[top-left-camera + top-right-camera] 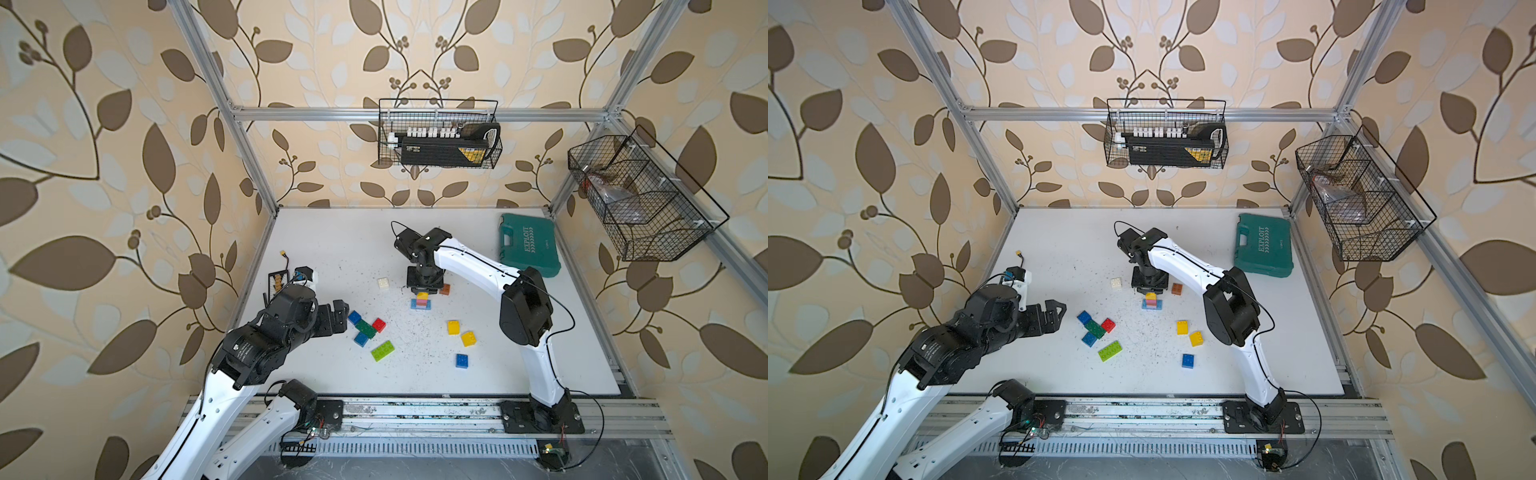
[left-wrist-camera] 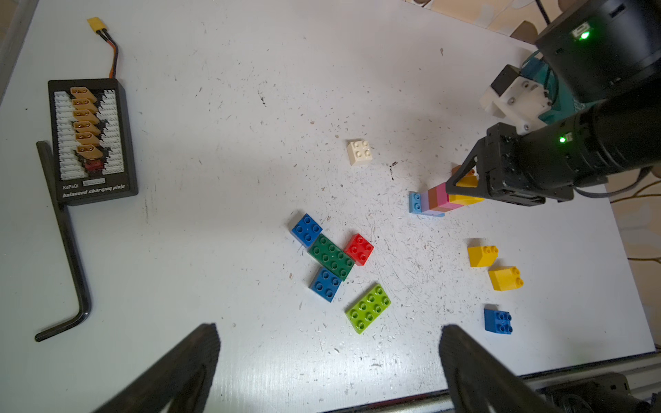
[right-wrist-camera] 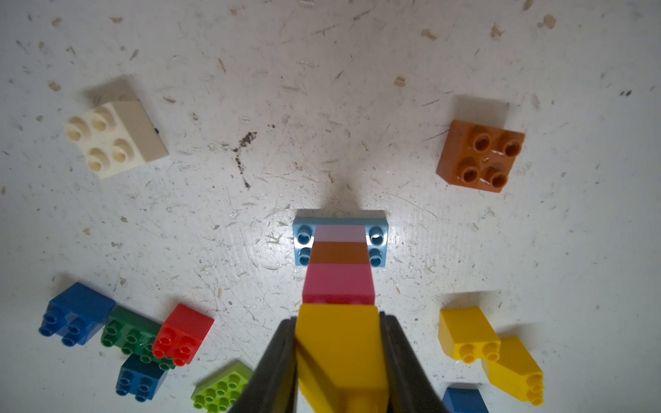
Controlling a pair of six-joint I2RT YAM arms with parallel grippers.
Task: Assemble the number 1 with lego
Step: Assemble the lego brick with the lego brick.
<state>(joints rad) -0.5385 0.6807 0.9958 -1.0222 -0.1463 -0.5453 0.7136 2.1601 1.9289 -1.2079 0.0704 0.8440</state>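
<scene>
A lego stack (image 1: pixel 421 301) stands mid-table: a light blue base brick (image 3: pixel 377 246), then lilac, brown and pink bricks, with a yellow brick (image 3: pixel 339 343) on top. My right gripper (image 3: pixel 338 320) reaches down from above and is shut on that yellow brick. Loose lego lies around the stack: a white brick (image 1: pixel 383 284), a brown one (image 1: pixel 445 289), a cluster of blue, green and red bricks (image 1: pixel 365 328), a lime brick (image 1: pixel 382 350), two yellow bricks (image 1: pixel 460 332) and a blue one (image 1: pixel 461 360). My left gripper (image 2: pixel 329 332) hangs open and holds nothing, left of the cluster.
A teal tool case (image 1: pixel 528 245) lies at the back right. A black charging board (image 2: pixel 91 139) and an allen key (image 2: pixel 68 257) lie by the table's left edge. Wire baskets (image 1: pixel 438 133) hang on the frame behind and to the right.
</scene>
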